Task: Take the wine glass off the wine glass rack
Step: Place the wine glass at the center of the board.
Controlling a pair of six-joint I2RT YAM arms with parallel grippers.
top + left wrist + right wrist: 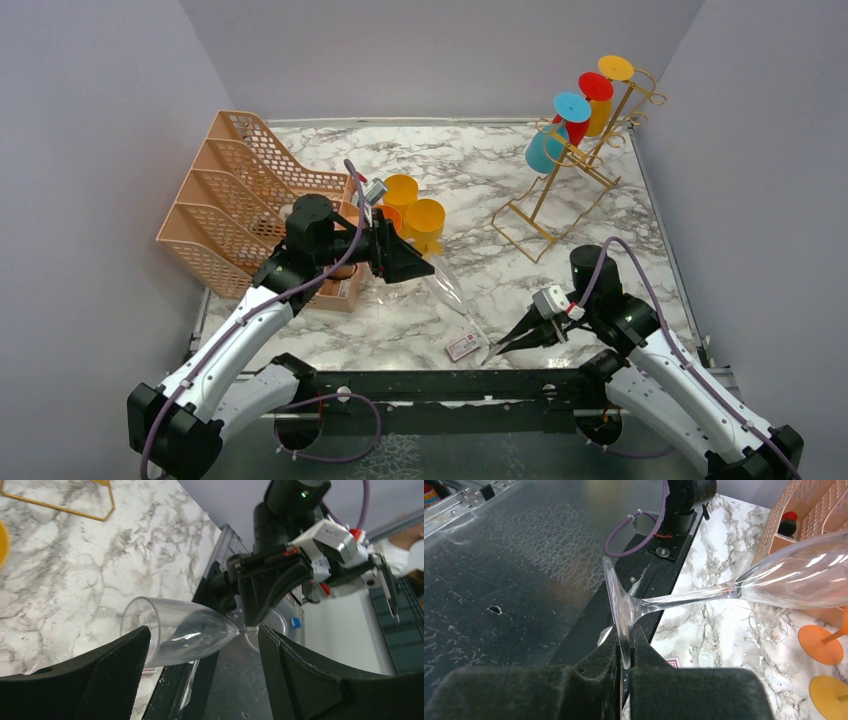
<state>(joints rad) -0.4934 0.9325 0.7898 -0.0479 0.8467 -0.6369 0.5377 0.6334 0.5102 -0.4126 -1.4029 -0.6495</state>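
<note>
A clear wine glass [452, 292] hangs nearly level over the table's front, between my two grippers. My right gripper [625, 641] is shut on the rim of its foot [616, 600]; the stem [684, 597] and bowl [804, 575] reach away toward the left arm. My left gripper [202, 630] is open, with its fingers still short of the bowl [180, 635]. The gold wire wine glass rack [575, 175] stands at the back right, apart from both grippers. It holds a teal [545, 150], a red [590, 100] and a yellow glass [608, 85].
A peach mesh file organizer [235, 190] stands at the left, close behind the left arm. Yellow and orange glasses [412, 212] stand beside it. A small card [462, 347] lies near the front edge. The black base rail [440, 385] runs along the front.
</note>
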